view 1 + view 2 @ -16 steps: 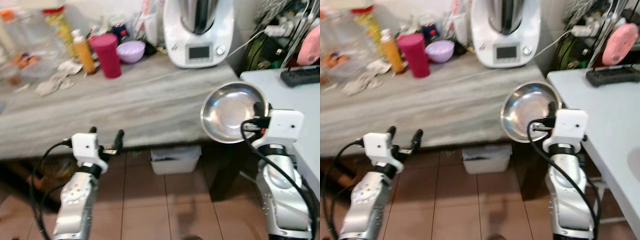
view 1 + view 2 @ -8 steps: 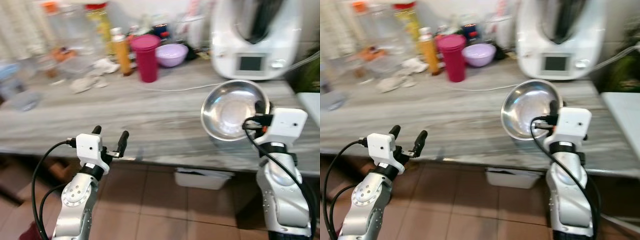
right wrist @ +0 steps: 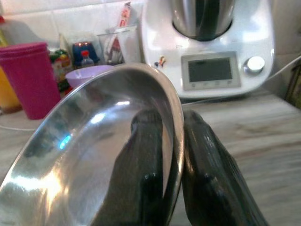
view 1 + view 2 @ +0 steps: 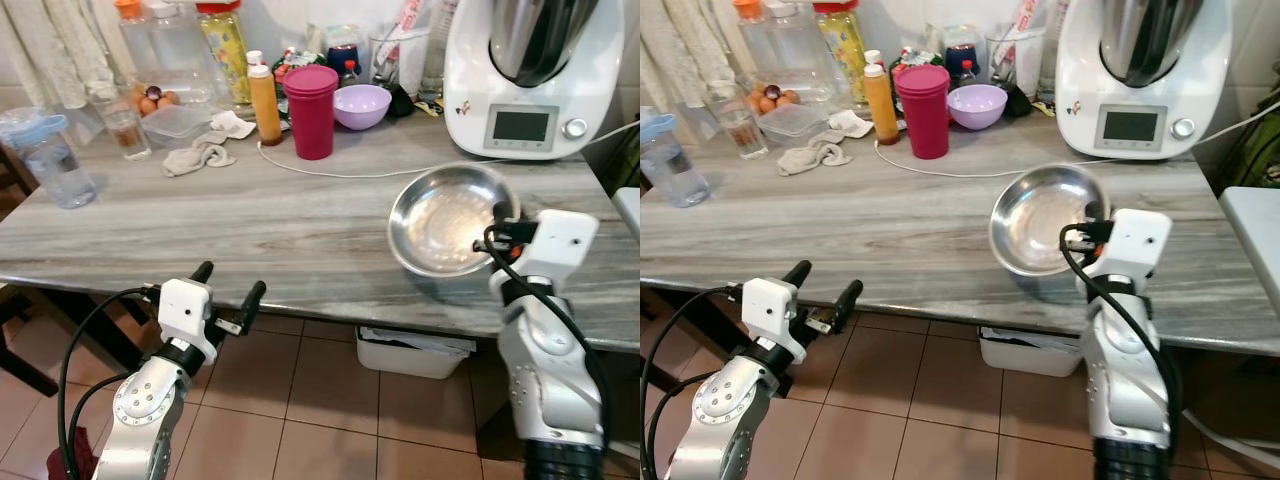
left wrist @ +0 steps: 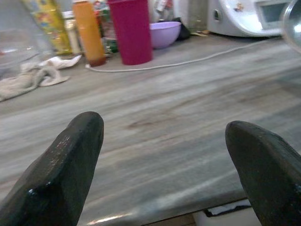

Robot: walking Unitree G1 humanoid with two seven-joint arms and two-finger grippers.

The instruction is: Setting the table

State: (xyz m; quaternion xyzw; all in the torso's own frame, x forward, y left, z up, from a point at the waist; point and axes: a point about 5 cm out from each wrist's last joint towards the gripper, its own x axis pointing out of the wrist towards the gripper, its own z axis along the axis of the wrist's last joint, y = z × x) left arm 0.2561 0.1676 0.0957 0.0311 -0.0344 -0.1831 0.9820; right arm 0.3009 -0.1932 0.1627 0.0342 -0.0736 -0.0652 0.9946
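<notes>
Right gripper [image 3: 171,155] clamped on the rim of a stainless steel bowl [image 4: 440,218], jaws pinching the rim with one finger inside and one outside. Bowl tilted, held over the table [image 4: 250,225] near its front edge, toward the right end. Left gripper [image 4: 228,290] low before the front edge of the table, jaws spread wide with nothing between them.

Along the back edge of the table: white kitchen machine [image 4: 530,75] at the right corner, lilac bowl [image 4: 362,105] beside it, magenta lidded cup [image 4: 311,110] and orange bottle [image 4: 265,98] further left. White cable [image 4: 350,174] lying across the tabletop in front of the cup. Crumpled cloth [image 4: 205,155] and clear container [image 4: 175,122] toward the left, water jar [image 4: 55,165] near the left edge.
</notes>
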